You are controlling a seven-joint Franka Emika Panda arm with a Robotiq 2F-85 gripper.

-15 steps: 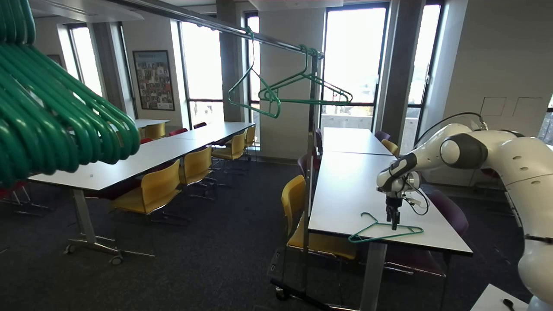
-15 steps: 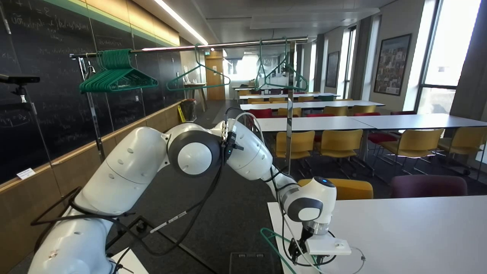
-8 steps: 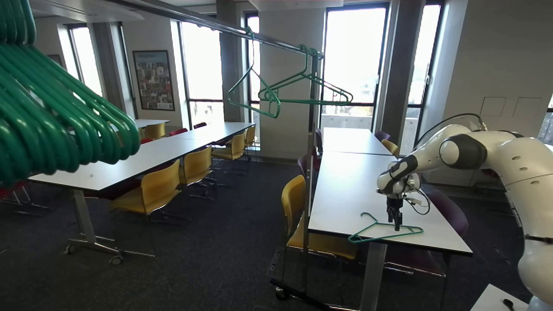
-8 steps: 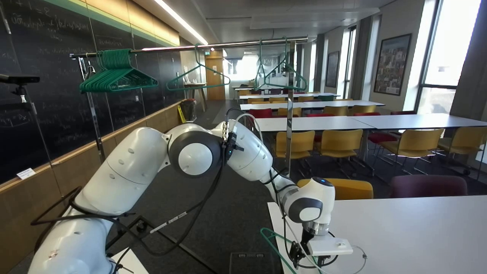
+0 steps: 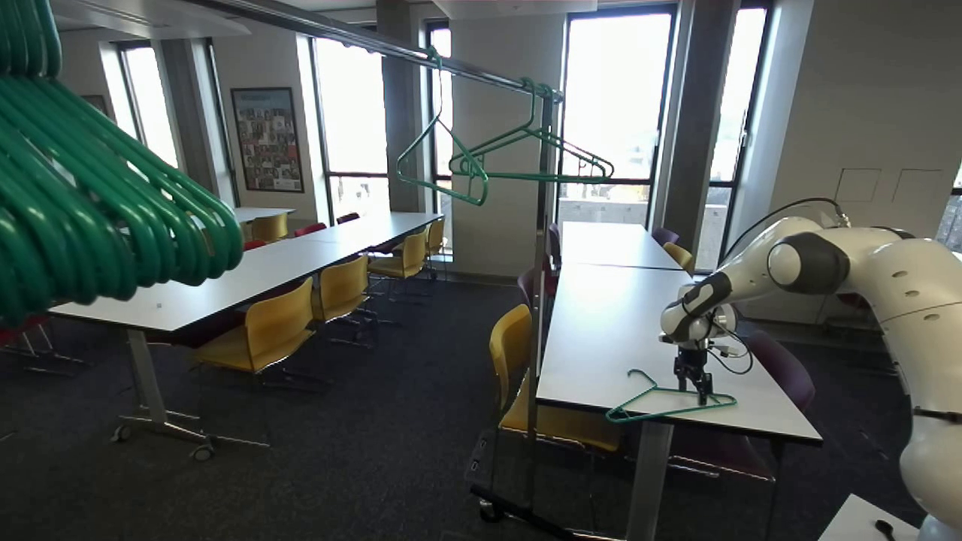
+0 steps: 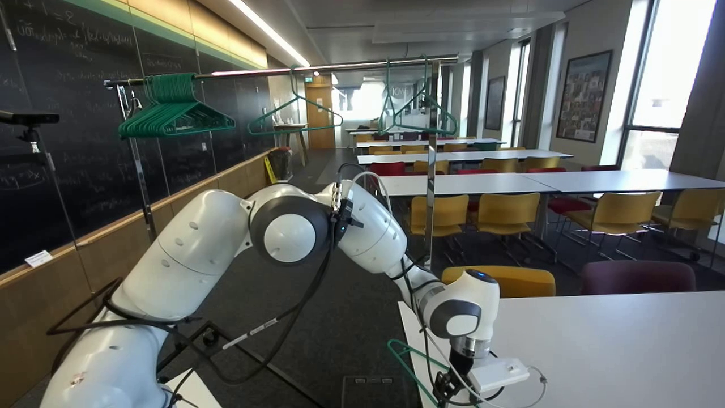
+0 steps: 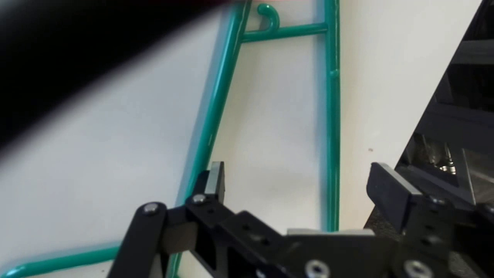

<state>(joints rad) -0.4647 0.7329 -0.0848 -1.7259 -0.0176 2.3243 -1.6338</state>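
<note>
- Below, a white worktop [image 5: 609, 330].
- Green hanger [image 5: 671, 412] on its near end, a corner overhanging.
- Claw [image 7: 299, 170], fingers apart; in the wrist view the hanger's straight bar [image 7: 333, 127] shows between them, off-centre. Centring it should even the pinch.

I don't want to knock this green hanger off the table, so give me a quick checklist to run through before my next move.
1. Green hanger wholly on the table: not ok; one corner overhangs the edge in both exterior views.
2. Gripper open: ok; its jaws stand well apart in the wrist view.
3. Straight bar between the fingers: ok; it runs through the gap as seen from the wrist.
4. Sloping bar clear of the fingers: cannot tell; one finger overlaps it in the wrist view, and depth is unclear.
5. Fingers clear of the tabletop: cannot tell; no view settles their height.
</note>
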